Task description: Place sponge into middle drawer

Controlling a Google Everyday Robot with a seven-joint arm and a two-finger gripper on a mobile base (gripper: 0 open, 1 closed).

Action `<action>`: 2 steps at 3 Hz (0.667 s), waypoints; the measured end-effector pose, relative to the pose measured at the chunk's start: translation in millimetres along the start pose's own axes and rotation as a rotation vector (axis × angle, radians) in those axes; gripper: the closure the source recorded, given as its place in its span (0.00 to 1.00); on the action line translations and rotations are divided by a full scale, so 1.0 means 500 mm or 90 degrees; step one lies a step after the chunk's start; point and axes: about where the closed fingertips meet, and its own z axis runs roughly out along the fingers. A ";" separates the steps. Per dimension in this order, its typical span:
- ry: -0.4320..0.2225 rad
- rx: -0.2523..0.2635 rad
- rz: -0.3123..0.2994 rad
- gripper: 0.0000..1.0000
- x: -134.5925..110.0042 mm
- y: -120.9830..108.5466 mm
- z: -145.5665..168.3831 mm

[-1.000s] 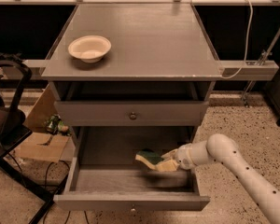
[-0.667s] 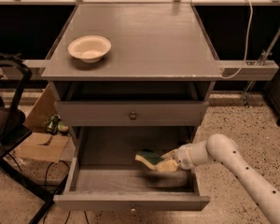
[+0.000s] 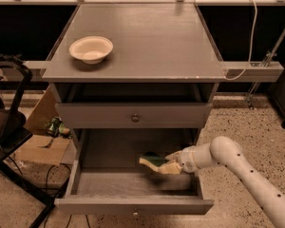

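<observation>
The middle drawer (image 3: 133,204) is pulled open at the bottom of the grey cabinet. My gripper (image 3: 167,164) reaches in from the right on a white arm and is opening to release the sponge (image 3: 152,160). The sponge shows its yellow foam body and dark green face and hangs a little above the drawer's floor, right of the middle. The closed upper drawer front (image 3: 135,116) with its round knob is just above.
A cream bowl (image 3: 91,49) sits on the cabinet's top at the left. A black chair (image 3: 7,127) and a cardboard box (image 3: 42,144) stand to the cabinet's left. A white cable (image 3: 251,37) hangs at the right rail.
</observation>
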 end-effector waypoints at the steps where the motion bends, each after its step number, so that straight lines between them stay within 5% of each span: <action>1: 0.000 0.004 -0.001 0.00 -0.010 0.002 -0.009; 2: 0.000 0.015 -0.003 0.00 -0.041 0.010 -0.037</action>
